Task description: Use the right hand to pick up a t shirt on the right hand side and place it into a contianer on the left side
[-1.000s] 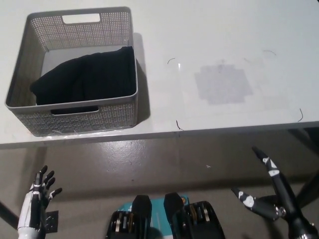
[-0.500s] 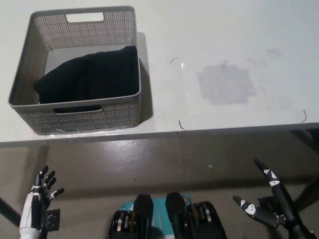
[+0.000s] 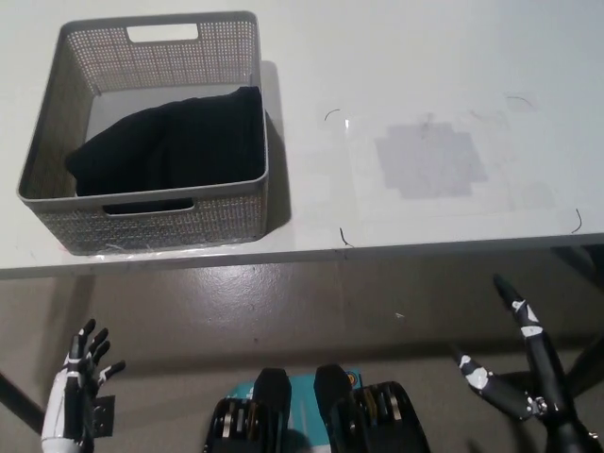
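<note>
Hanging below the near edge of the worktop [image 3: 425, 75], the black right hand [image 3: 524, 373] is empty, its fingers spread wide and pointing up and away from the robot. Over the last second it dipped toward the bottom right corner and has now come back up a little, yet it remains well apart from anything on the surface. The white left hand [image 3: 83, 363] rests at the lower left, also down below the worktop, fingers apart and holding nothing; it has barely moved.

Farther out, the black t shirt [image 3: 175, 142] lies bunched inside the grey perforated basket [image 3: 57, 94] on the left part of the worktop, filling its near half and leaving bare floor at the far end. It has not shifted; the slight slide of the whole scene looks like camera motion rather than any move of the basket. On the right side, where a shirt would have started, only a faint grey square patch [image 3: 429, 162] shows on the surface.

Judging from this, the placing is done and the right hand is simply settling away from the work.
</note>
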### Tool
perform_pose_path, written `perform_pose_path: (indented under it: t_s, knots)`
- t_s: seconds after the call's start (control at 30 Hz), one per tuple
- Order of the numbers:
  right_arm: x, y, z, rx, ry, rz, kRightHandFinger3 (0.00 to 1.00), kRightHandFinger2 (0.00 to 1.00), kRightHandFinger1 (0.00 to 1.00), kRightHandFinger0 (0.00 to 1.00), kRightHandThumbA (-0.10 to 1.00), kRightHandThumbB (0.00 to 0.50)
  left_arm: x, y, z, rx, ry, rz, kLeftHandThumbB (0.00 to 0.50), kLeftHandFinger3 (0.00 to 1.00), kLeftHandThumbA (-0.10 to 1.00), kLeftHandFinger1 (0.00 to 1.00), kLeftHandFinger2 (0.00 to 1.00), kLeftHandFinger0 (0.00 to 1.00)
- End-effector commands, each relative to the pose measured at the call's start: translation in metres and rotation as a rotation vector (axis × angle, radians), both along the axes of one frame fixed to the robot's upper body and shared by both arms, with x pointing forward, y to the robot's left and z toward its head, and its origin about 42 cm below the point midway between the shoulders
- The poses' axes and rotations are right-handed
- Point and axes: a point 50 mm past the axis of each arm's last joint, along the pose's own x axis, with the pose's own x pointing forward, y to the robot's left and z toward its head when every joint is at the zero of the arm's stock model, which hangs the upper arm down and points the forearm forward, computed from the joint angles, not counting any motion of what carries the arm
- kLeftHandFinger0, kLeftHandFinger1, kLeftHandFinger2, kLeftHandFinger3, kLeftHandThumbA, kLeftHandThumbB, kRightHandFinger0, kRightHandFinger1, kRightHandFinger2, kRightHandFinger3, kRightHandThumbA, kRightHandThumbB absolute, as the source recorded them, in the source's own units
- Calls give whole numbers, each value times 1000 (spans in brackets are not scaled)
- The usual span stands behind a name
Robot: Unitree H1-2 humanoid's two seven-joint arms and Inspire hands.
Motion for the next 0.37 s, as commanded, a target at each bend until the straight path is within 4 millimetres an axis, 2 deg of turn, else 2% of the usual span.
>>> perform_pose_path:
  t_s: [0.0, 0.03, 0.1, 0.2, 0.23, 0.33]
  knots:
    - [5, -5, -1, 70, 19, -17, 1000, 1000, 1000, 1000, 691, 214, -3, 4, 9, -8, -62, 23, 157, 1000, 996, 1000, 1000, 886]
    - [2, -9, -14, 36, 64, 14, 1000, 1000, 1000, 1000, 698, 216, -5, 6, 9, -11, -54, 27, 140, 1000, 990, 1000, 1000, 900]
    - [4, -12, -20, -2, 73, 45, 1000, 1000, 1000, 1000, 748, 249, -7, 8, 8, -5, -63, 34, 135, 1000, 1000, 1000, 1000, 902]
    - [7, -9, -18, -3, 70, 70, 1000, 1000, 1000, 1000, 778, 262, -13, 11, 6, 20, -61, 41, 122, 1000, 1000, 1000, 1000, 887]
    - [9, -9, -17, -5, 69, 77, 1000, 1000, 1000, 1000, 767, 240, -13, 11, 6, 22, -59, 45, 126, 1000, 1000, 1000, 1000, 889]
    - [11, -10, -18, -47, 67, 87, 1000, 1000, 1000, 1000, 788, 237, -13, 12, 6, 34, -64, 43, 119, 1000, 1000, 1000, 1000, 887]
